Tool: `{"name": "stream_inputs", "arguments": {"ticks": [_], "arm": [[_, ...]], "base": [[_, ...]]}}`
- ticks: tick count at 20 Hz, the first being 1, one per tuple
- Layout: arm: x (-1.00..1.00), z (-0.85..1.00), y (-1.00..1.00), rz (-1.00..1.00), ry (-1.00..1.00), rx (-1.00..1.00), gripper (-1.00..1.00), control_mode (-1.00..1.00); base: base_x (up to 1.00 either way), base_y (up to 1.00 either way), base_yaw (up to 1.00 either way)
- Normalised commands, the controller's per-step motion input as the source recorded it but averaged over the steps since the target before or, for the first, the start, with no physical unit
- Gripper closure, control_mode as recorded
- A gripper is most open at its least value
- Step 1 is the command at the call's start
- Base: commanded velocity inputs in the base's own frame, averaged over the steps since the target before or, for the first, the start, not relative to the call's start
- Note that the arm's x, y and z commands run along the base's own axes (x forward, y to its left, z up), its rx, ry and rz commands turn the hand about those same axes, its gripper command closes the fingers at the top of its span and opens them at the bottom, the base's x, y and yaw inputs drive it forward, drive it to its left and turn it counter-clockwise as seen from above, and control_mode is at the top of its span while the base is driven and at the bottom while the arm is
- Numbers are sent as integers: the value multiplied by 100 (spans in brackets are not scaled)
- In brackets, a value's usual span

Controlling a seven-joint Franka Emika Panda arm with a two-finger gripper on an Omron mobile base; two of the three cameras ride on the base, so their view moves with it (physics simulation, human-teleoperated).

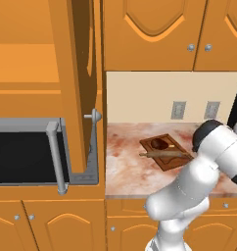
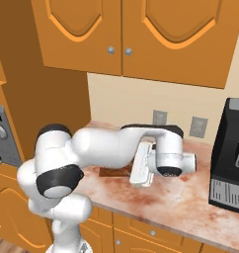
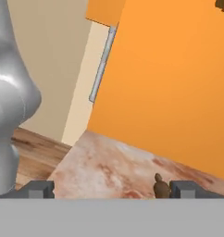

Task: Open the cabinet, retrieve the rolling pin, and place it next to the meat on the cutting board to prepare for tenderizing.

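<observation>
A: Left base view first. What do you make of the rolling pin [image 1: 163,154]?
B: A slim brown wooden cylinder with a narrower stub at its left end. It lies across the front part of the cutting board [image 1: 166,151], its left end sticking out past the board's front-left edge. The meat [image 1: 158,144], a small dark reddish lump, sits just behind it on the board.
A: And the board?
B: Dark brown with a lighter rim, lying skewed on the marble worktop [image 1: 128,164], nearer its back edge. The cabinet [image 1: 76,83] door stands open, edge-on, its round knob facing right.
A: Right base view?
B: The arm crosses in front of the board [image 2: 113,171]; a brown strip of it peeks out under the forearm, towards the worktop's [image 2: 180,197] left end. The white hand [image 2: 141,167] hangs above it. The jaws I cannot make out there.
A: Hand view?
B: The gripper [image 3: 111,189] stands wide open, little showing between its two tips. A small brown stub [image 3: 160,186], probably the pin's end, shows just beside the right fingertip [image 3: 182,188], over the marble.
</observation>
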Motion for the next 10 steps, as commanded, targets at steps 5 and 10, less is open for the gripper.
{"name": "stream_inputs", "arguments": {"ticks": [5, 10], "arm": [[-82, 27, 36, 0, -14, 0, -100, -100], [-81, 36, 39, 0, -13, 0, -100, -100]], "base": [[0, 0, 0], [0, 0, 0]]}}
